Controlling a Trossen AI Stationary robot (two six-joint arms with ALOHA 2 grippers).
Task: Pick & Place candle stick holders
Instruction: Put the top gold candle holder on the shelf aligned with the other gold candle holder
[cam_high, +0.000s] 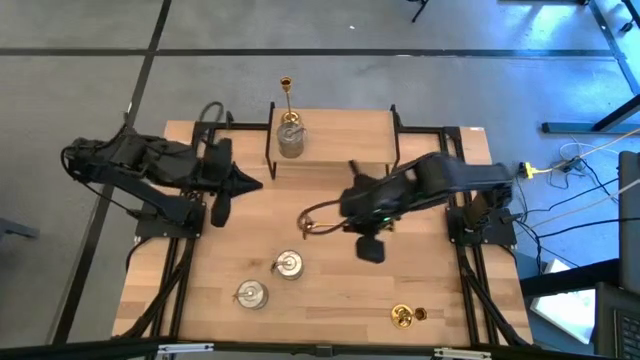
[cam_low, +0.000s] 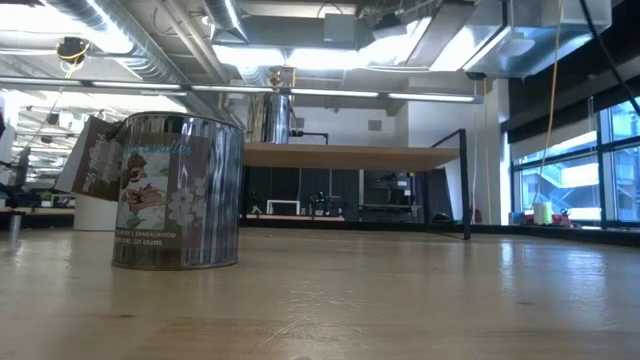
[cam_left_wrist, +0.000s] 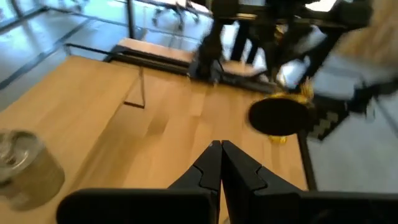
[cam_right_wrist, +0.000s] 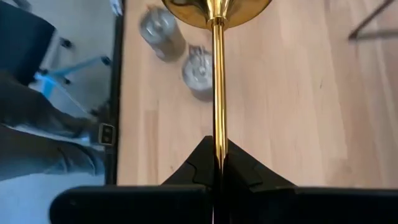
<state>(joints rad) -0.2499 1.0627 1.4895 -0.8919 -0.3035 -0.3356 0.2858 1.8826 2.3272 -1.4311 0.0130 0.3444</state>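
A slim gold candle stick holder (cam_right_wrist: 217, 81), polished stem running up to a round base at the top edge of the right wrist frame, was pinched at its stem by the right gripper (cam_right_wrist: 217, 163) near the high view's centre. The left gripper (cam_left_wrist: 221, 163), left of centre, was closed, holding nothing.
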